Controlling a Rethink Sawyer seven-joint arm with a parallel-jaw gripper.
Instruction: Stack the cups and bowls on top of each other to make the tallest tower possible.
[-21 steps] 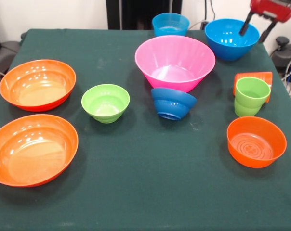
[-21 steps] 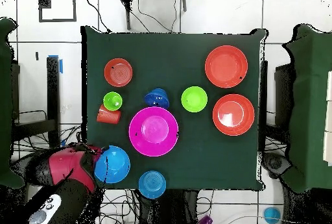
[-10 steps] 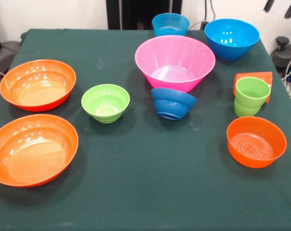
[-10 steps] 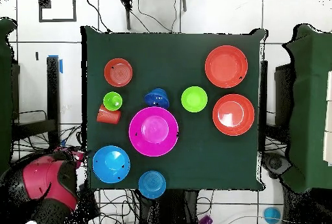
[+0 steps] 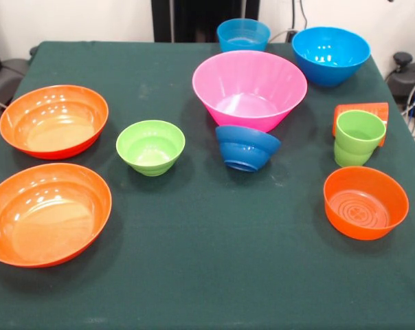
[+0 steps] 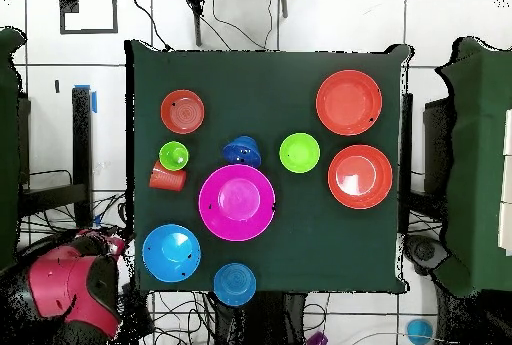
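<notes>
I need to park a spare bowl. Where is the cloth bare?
Bare: the wide strip along the near edge, between the wide orange bowl and smaller orange bowl. Crowded: around the pink bowl, dark blue bowl and green cup.

A: Item one?
B: Desk [image 5: 214, 275], covered in dark green cloth [image 6: 270, 81], square from overhead.

A: Surroundings?
B: White tiled floor [image 6: 330, 21] with dark seams; black cables [image 6: 190, 313] lay tangled beside the desk's edge. A dark frame outline [image 6: 88, 11] sat on the floor near one corner.

A: Anything else?
B: Small blue round object [image 6: 420, 331] on the floor, identity unclear.
</notes>
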